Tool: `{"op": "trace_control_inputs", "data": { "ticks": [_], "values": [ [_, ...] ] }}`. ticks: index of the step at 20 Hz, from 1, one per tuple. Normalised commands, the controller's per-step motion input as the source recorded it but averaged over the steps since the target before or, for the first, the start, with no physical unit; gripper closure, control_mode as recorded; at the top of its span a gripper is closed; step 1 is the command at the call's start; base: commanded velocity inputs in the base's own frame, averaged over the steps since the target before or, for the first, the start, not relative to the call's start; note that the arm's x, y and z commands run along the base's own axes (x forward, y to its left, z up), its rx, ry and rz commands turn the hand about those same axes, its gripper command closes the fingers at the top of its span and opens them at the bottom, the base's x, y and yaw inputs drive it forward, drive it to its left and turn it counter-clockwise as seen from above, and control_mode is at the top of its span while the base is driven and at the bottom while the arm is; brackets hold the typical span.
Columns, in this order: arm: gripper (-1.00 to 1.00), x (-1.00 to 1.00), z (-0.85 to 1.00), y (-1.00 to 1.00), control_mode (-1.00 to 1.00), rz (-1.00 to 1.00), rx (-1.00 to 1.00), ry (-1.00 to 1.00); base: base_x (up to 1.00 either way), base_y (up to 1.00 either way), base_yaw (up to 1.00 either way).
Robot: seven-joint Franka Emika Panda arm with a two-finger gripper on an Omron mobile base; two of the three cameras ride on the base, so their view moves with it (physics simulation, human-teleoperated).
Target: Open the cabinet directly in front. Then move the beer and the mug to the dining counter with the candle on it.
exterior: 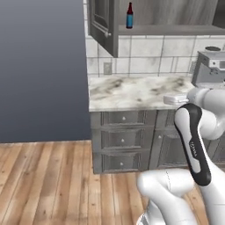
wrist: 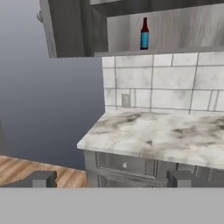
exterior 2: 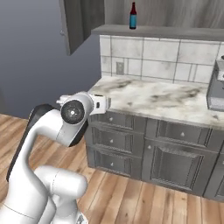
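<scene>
Item 1. Two-finger gripper (wrist: 109, 179) on the white arm: its two small dark finger tips (wrist: 43, 179) stand wide apart at the bottom of the hand view, spread, with nothing between them. It is held in the air in front of the worktop's edge, well below the shelf.

Item 2. Light brown wooden plank floor (exterior: 48, 184), running up to the foot of the base units.

Item 3. Grey raised-panel drawers with small round knobs (exterior: 123, 137), stacked under the worktop's left end; a panelled grey door (exterior 2: 171, 165) beside them.

Item 4. White marble worktop with grey-brown veins (exterior 2: 148, 97), backed by pale square wall tiles (exterior 2: 153, 59). A small wall socket (wrist: 126, 100) sits in the tiles near the left end. A grey boxy appliance (exterior: 210, 68) stands at the worktop's right end, only partly in frame.

Item 5. Dark grey wood-grain wall cabinet (wrist: 183, 30), above the tiles. Its left raised-panel door (exterior: 102, 24) stands swung open, outward to the left, with a small round silver knob (exterior: 107, 34) near its lower edge.

Item 6. Small dark brown-red glass beer bottle with a blue label and narrow neck (wrist: 144, 34): upright on the cabinet's bottom shelf, near the shelf's left end, just beside the opened door's side, well apart from the gripper.

Item 7. Plain blue-grey wall (exterior: 41, 66), left of the units.
</scene>
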Motion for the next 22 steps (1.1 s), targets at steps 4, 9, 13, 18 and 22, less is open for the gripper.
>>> {"op": "trace_control_inputs", "data": {
  "ticks": [4, 9, 13, 18, 22],
  "values": [
    [-1.00, 0.00, 0.00, 0.00, 1.00, 0.00, 0.00, 0.00, 0.99, -0.44, -0.05],
    [-1.00, 0.00, 0.00, 0.00, 1.00, 0.00, 0.00, 0.00, 1.00, -0.05, 0.00],
    [-1.00, 0.00, 0.00, 0.00, 1.00, 0.00, 0.00, 0.00, 1.00, 0.00, 0.00],
    [-1.00, 0.00, 0.00, 0.00, 1.00, 0.00, 0.00, 0.00, 0.87, -0.06, 0.00],
    [-1.00, 0.00, 0.00, 0.00, 1.00, 0.00, 0.00, 0.00, 0.69, -0.06, 0.00]
  ]
}}
